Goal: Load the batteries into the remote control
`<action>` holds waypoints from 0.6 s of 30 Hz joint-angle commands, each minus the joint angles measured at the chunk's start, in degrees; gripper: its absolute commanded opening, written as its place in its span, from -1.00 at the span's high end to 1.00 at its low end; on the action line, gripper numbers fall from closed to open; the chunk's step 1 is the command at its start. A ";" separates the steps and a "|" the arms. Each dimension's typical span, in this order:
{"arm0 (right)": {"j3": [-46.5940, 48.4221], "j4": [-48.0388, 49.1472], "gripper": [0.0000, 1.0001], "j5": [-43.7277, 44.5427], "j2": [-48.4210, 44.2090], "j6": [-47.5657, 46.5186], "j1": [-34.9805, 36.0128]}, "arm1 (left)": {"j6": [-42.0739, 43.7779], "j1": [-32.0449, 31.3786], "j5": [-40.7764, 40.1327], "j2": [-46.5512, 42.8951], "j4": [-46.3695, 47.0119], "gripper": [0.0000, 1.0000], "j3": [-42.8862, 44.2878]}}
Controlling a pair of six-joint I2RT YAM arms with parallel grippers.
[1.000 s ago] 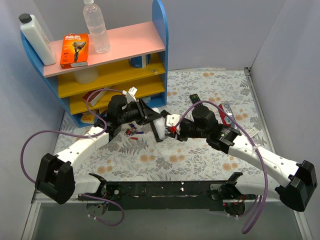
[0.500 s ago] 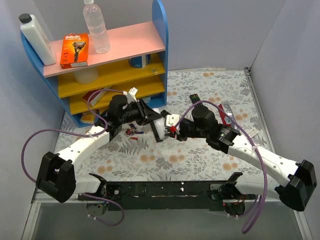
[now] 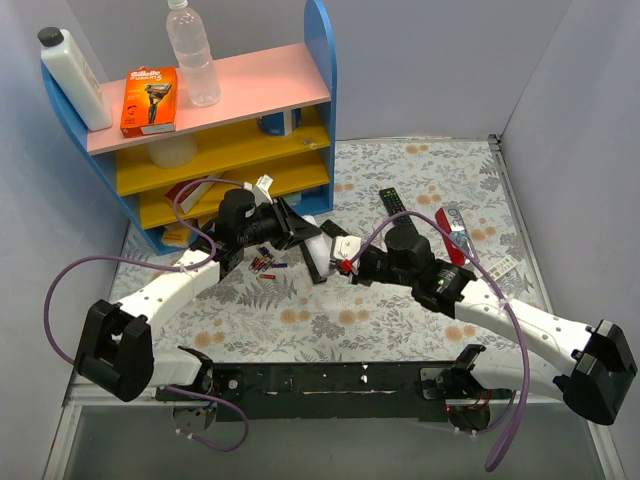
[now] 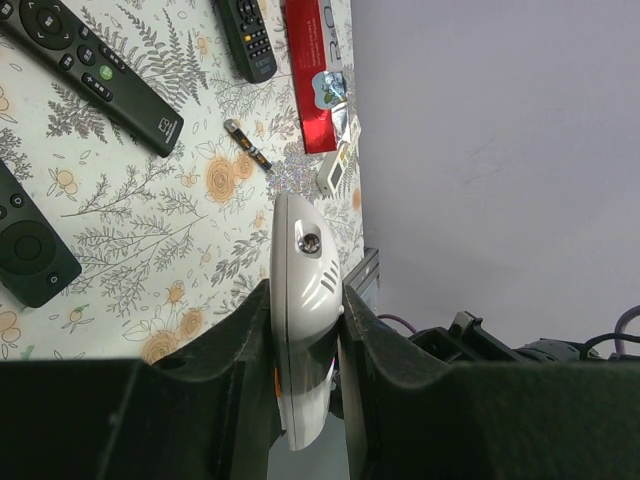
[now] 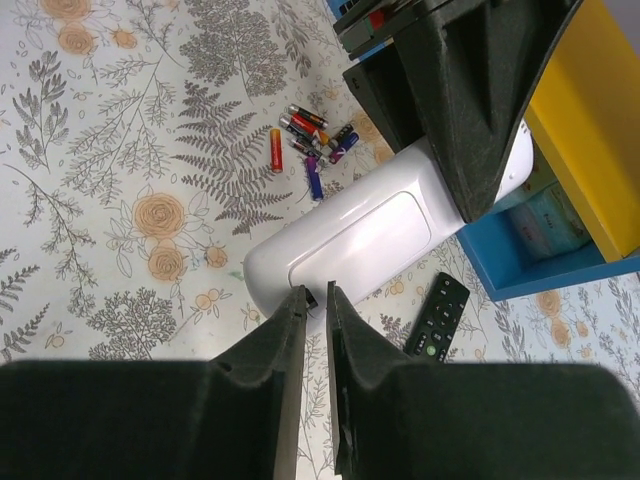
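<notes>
Remote [image 4: 300, 250] is kept clamped by the left pincer [image 4: 303, 295]; the right pincer [image 5: 315, 293], its grip not discernible, has been drawn back slightly; loading seems unstarted.

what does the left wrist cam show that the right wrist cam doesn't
Only left wrist: a red packet on the floral cloth, with the grey wall beyond. Only right wrist: a pile of loose cells, the back cover of the white remote, the shelf, and the right gripper with its tips at the remote's edge. Both: the white remote clamped in the left gripper.
</notes>
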 commanded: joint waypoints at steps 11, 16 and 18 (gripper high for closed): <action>-9.43 11.89 0.62 5.35 0.91 5.02 -0.22 | 2.63 -0.68 3.51 4.22 -0.31 1.00 -2.35; -11.46 14.01 0.62 5.53 2.23 6.95 -0.22 | 4.40 -0.86 2.80 6.77 -0.66 1.00 -2.61; -12.34 14.89 0.62 5.44 3.10 7.65 -0.22 | 4.92 -1.03 2.54 7.82 -0.57 1.00 -2.61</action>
